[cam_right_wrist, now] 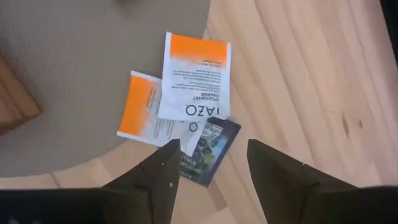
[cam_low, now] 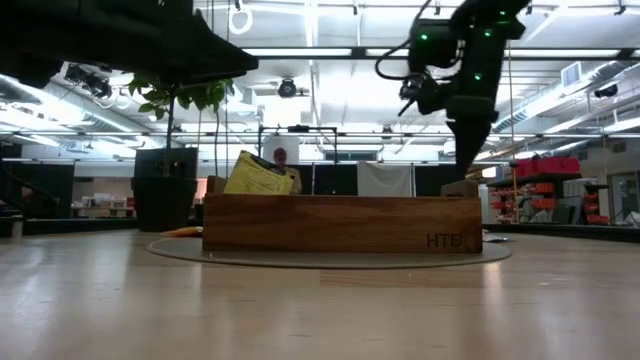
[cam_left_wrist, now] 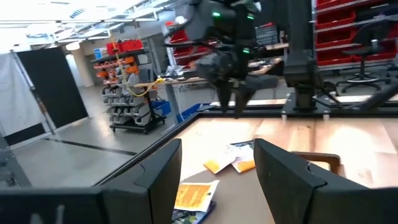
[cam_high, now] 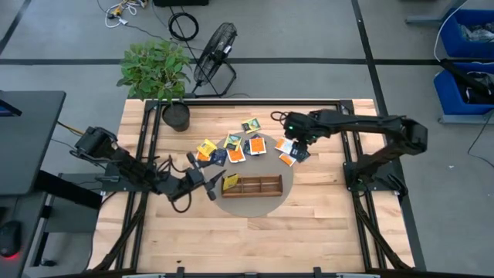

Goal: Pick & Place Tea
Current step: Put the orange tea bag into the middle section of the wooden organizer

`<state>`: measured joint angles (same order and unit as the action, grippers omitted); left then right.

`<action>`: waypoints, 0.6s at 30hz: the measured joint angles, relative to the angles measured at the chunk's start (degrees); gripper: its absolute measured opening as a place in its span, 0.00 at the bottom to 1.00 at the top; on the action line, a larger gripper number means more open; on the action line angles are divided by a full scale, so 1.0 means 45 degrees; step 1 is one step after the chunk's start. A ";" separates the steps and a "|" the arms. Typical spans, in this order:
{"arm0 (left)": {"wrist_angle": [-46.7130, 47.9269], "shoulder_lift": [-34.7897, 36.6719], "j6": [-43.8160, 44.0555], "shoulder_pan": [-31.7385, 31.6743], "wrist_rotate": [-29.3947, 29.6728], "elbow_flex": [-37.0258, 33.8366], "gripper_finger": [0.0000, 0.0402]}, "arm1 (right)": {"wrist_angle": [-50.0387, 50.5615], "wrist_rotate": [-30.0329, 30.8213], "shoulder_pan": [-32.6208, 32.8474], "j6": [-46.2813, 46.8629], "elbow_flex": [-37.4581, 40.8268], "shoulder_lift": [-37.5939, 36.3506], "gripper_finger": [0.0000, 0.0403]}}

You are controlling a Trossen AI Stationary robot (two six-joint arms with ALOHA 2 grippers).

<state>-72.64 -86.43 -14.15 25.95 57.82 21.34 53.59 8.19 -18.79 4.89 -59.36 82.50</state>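
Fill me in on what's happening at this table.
Two robot arms are sorting tea packets into a wooden tray on a round mat. One yellow packet already leans in the tray's end compartment; the rest lie scattered on the mat beyond it. The right gripper hangs open above a small pile at the mat's edge: two orange-and-white packets overlapping a dark blue one. The left gripper is open and empty beside the tray's yellow-packet end.
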 joint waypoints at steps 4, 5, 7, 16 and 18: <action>-0.0209 -0.0001 0.0000 -0.0172 -0.0003 0.0000 0.51 | -0.1120 -0.0008 -0.0139 -0.0640 0.0772 -0.0151 0.49; -0.0276 0.0000 -0.0003 -0.0194 -0.0004 0.0000 0.51 | -0.1436 -0.0007 -0.0191 -0.0875 0.0817 -0.0047 0.49; -0.0363 0.0000 0.0002 -0.0292 -0.0012 0.0000 0.51 | -0.1840 -0.0006 -0.0228 -0.1710 0.0837 0.0260 0.49; -0.0676 -0.0005 -0.0010 -0.0396 -0.0006 0.0000 0.51 | -0.2107 -0.0545 0.0657 -0.4874 0.0852 0.1798 0.65; -0.0676 0.0000 -0.0011 -0.0396 -0.0004 0.0000 0.51 | -0.2252 -0.0049 0.0872 -0.5060 0.0852 0.2138 0.70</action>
<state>-75.68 -86.43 -14.20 24.16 57.80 21.34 43.46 7.97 -14.86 -17.88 -55.53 92.12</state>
